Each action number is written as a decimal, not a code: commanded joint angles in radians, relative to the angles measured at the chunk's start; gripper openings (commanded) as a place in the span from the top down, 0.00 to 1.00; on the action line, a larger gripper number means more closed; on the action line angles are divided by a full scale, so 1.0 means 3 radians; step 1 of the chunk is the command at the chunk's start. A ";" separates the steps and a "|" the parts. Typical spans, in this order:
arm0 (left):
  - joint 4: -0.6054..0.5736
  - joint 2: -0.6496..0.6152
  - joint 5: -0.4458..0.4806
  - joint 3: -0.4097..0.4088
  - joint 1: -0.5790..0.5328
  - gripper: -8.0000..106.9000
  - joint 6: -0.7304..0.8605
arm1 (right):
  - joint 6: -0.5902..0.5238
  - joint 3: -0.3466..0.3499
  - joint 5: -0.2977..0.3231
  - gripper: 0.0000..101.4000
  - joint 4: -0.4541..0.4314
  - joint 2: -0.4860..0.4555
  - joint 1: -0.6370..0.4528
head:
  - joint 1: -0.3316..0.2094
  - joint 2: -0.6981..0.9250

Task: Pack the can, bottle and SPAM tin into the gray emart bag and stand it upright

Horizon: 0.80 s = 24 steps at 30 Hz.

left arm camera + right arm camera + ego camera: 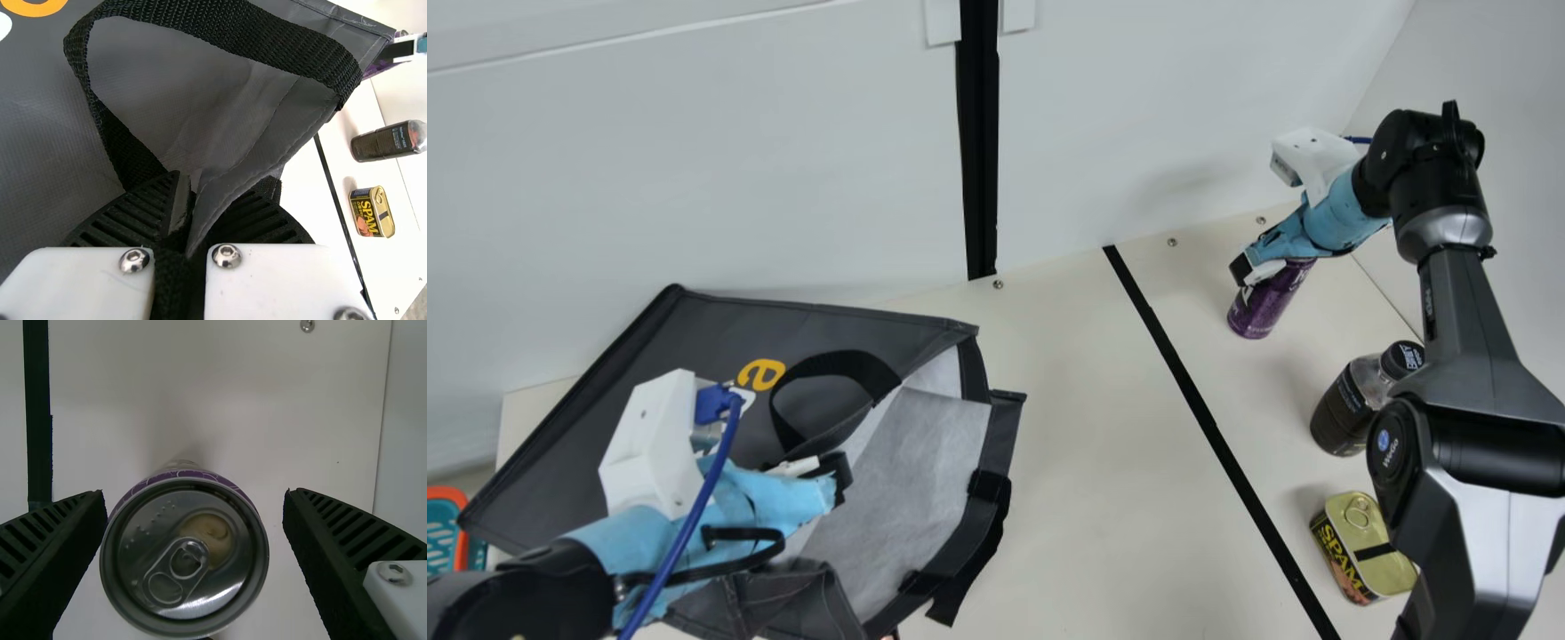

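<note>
Soft light, faint shadows, glare on the can [180, 580]

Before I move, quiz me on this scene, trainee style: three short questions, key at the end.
1. True or false: the tin is outside the bag.
2. Fill in: the ___ stands between the can and the tin.
3. What do the left fingers grip? a) the can b) the bag c) the tin

Key: 1 true; 2 bottle; 3 b.
</note>
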 commanded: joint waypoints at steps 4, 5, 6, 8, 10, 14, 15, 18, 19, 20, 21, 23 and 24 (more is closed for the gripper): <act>0.0000 0.0000 0.0000 0.0000 0.0000 1.00 0.0000 | -0.0024 0.0000 0.0004 0.46 0.0058 0.0043 -0.0010 | -0.0076 -0.0003; 0.0000 0.0000 0.0000 0.0000 0.0000 1.00 0.0000 | -0.0031 -0.0002 0.0004 0.52 0.0069 0.0049 -0.0010 | -0.0076 -0.0003; 0.0000 0.0000 0.0000 0.0000 0.0000 1.00 0.0000 | -0.0038 -0.0003 0.0004 0.59 0.0080 0.0053 -0.0010 | -0.0076 -0.0003; 0.0000 0.0000 0.0000 0.0000 0.0000 1.00 0.0000 | -0.0054 -0.0006 0.0004 0.72 0.0102 0.0057 -0.0010 | -0.0076 -0.0003; 0.0000 0.0000 0.0000 0.0000 0.0000 1.00 0.0000 | -0.0074 -0.0013 0.0004 0.85 0.0123 0.0058 -0.0009 | -0.0076 -0.0003; 0.0000 0.0000 0.0000 0.0000 0.0000 1.00 0.0000 | -0.0121 -0.0023 0.0004 1.00 0.0163 0.0041 -0.0004 | -0.0076 -0.0003; 0.0000 0.0000 0.0000 0.0000 0.0000 1.00 0.0000 | -0.0135 -0.0023 0.0004 1.00 0.0173 0.0034 -0.0002 | -0.0076 -0.0003; 0.0000 0.0000 0.0000 0.0000 0.0000 1.00 0.0000 | -0.0175 -0.0021 0.0004 1.00 0.0206 0.0004 0.0005 | -0.0076 -0.0003; 0.0000 0.0000 0.0000 0.0000 0.0000 1.00 0.0000 | -0.0188 -0.0018 0.0004 1.00 0.0216 -0.0008 0.0008 | -0.0076 -0.0003; 0.0000 0.0000 0.0000 0.0000 0.0000 1.00 0.0000 | -0.0200 -0.0014 0.0004 1.00 0.0227 -0.0022 0.0011 | -0.0076 -0.0003; 0.0000 0.0000 0.0000 0.0000 0.0000 1.00 0.0000 | -0.0214 -0.0007 0.0004 1.00 0.0237 -0.0038 0.0014 | -0.0076 -0.0003; 0.0000 0.0000 0.0000 0.0000 0.0000 1.00 0.0000 | -0.0239 0.0015 0.0004 1.00 0.0255 -0.0079 0.0024 | -0.0076 -0.0003; 0.0000 0.0000 0.0000 0.0000 0.0000 1.00 0.0000 | -0.0253 0.0029 0.0004 1.00 0.0261 -0.0102 0.0030 | -0.0076 -0.0003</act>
